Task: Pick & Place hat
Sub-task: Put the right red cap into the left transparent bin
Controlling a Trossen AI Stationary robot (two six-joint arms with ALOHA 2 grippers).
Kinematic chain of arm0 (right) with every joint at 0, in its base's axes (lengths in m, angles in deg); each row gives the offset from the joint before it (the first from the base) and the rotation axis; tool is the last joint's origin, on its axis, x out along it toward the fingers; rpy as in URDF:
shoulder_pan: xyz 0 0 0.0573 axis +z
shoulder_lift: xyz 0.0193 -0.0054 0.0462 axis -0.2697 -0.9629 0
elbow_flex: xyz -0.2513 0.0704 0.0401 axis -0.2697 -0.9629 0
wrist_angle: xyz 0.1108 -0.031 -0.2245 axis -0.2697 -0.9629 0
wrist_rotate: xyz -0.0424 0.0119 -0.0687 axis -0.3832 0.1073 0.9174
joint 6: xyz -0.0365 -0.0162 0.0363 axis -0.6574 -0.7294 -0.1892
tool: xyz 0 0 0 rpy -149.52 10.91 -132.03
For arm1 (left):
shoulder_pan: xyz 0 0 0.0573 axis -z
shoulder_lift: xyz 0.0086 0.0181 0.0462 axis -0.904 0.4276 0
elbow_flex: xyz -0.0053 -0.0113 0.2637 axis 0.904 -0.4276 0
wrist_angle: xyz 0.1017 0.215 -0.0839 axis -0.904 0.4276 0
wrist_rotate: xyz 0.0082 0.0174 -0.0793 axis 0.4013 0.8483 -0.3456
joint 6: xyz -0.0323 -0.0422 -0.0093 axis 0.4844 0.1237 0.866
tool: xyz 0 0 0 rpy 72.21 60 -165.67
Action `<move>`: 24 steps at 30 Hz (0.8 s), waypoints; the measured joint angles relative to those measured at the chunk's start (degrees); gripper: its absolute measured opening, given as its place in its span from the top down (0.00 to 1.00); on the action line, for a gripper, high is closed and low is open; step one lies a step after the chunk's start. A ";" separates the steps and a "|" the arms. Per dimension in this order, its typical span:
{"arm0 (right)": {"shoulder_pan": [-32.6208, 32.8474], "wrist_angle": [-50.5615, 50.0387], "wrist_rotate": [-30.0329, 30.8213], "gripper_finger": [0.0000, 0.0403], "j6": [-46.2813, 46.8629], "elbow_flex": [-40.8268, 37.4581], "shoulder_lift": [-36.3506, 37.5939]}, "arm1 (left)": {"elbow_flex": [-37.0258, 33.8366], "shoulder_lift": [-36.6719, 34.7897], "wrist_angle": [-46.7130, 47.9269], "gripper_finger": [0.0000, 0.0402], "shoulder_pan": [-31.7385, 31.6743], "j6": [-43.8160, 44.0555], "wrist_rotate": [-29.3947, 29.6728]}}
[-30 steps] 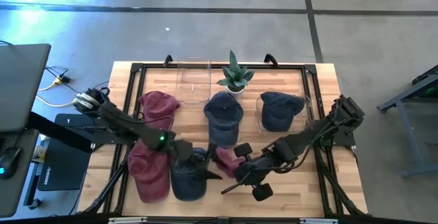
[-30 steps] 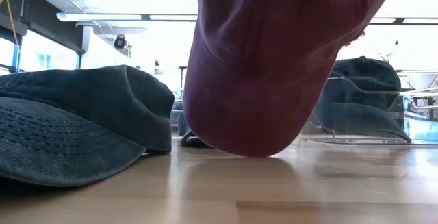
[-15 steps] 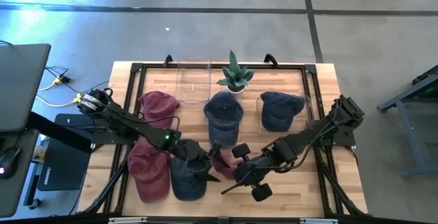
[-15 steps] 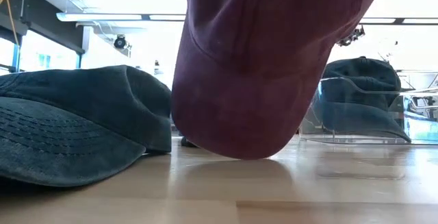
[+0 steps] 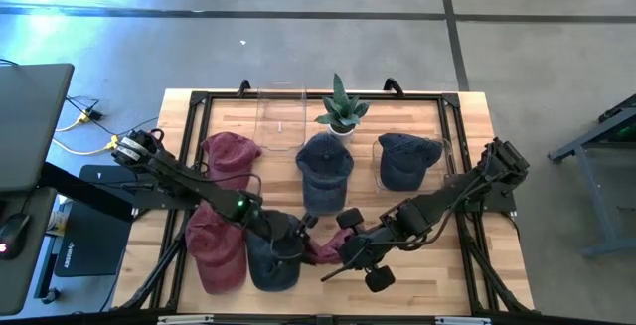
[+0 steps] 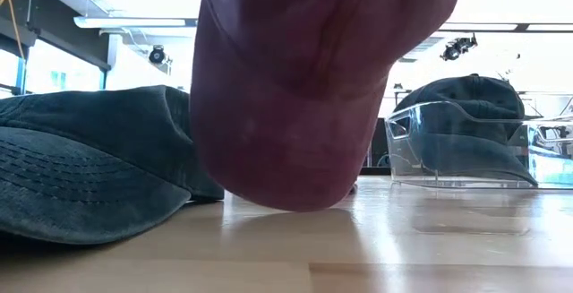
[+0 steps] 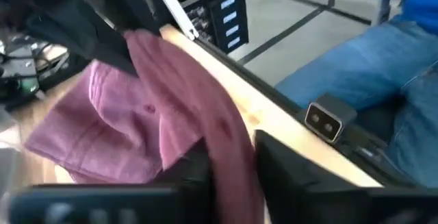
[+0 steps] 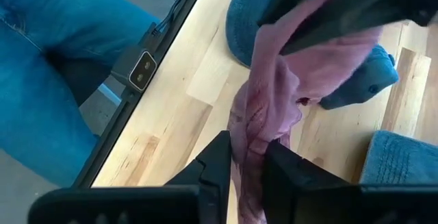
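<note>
Since a second ago the left gripper (image 5: pixel 301 234) has reached over from the blue cap (image 5: pixel 270 257) to the maroon hat (image 5: pixel 323 245), and its fingers (image 7: pixel 277 166) now pinch a fold of that cloth. In the low view the hat (image 6: pixel 295 87) has swung toward nine o'clock, its lowest edge at or just above the table (image 5: pixel 427 275).

The right gripper (image 5: pixel 343 248) also pinches the hat, fingers (image 8: pixel 217 157) closed on the fabric from the three o'clock side. So both grippers hold one hat between them, at about six o'clock on the table, just beside the blue cap.

Other caps sit farther back: a maroon one at nine o'clock, two blue ones near the plant (image 5: pixel 341 109) toward twelve.

The risk is probably the handover. If both arms pull apart while clamped, the cloth stretches or slips from one. If the right lets go early, a thin pinch on soft fabric may not carry the hat, and it could drop onto the blue cap.
</note>
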 joint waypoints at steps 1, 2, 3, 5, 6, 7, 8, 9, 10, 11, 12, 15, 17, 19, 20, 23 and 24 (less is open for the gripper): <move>0.02 0.23 0.35 0.86 -0.44 0.00 -0.06 | 0.00 0.00 0.43 0.91 0.04 -0.17 0.63; 0.02 0.95 0.49 0.85 -1.00 0.00 -0.26 | 0.00 0.00 0.81 0.95 0.16 -0.42 1.62; 0.02 1.94 0.36 0.83 -1.34 0.00 -0.37 | 0.00 0.00 1.03 0.97 0.44 -0.47 2.12; 0.02 3.56 -0.76 0.79 -1.41 0.00 -0.39 | 0.00 0.00 1.27 0.96 0.81 -0.96 3.42; -0.07 3.93 -1.12 0.75 -1.21 0.02 -0.39 | 0.00 0.00 1.40 0.95 1.02 -1.53 3.58; -0.23 3.75 -1.18 0.72 -1.19 0.02 -0.14 | 0.00 0.00 1.63 0.94 1.48 -1.79 3.60; -0.24 2.96 -1.27 0.67 -1.21 0.02 0.12 | 0.00 0.00 1.80 0.94 1.75 -2.03 3.58; -0.24 2.00 -1.06 0.63 -1.20 0.02 0.41 | 0.00 0.00 1.88 0.95 1.90 -2.40 3.60; -0.24 1.34 -0.28 0.58 -1.27 0.02 0.78 | 0.00 0.00 1.94 0.95 1.96 -2.88 3.59; -0.24 0.59 0.99 0.53 -1.75 0.05 1.00 | 0.00 0.00 1.96 0.97 2.18 -3.05 3.57; -0.23 -0.37 2.58 0.49 -2.82 0.07 1.09 | 0.00 0.00 1.94 0.98 2.42 -3.10 3.65; 0.29 -3.28 6.45 0.36 -7.77 0.07 -0.04 | 0.00 0.00 1.84 0.99 2.62 -3.24 5.01; 0.72 -3.97 6.69 0.31 -11.08 0.03 -1.52 | 0.00 0.00 1.90 0.98 2.62 -3.25 5.31; 1.29 -3.77 7.08 0.30 -12.96 0.02 -2.82 | 0.00 0.00 1.90 0.98 2.62 -3.23 5.27; 1.47 -3.70 7.11 0.31 -13.50 0.02 -3.57 | 0.00 0.00 1.89 0.98 2.62 -3.23 5.27; 1.96 -4.81 5.96 0.36 -14.04 0.02 -5.75 | 0.00 -0.01 2.34 0.98 2.62 -3.23 5.25; 2.12 -5.31 5.62 0.39 -14.00 -0.02 -6.29 | 0.00 -0.02 2.74 0.98 2.62 -3.23 5.25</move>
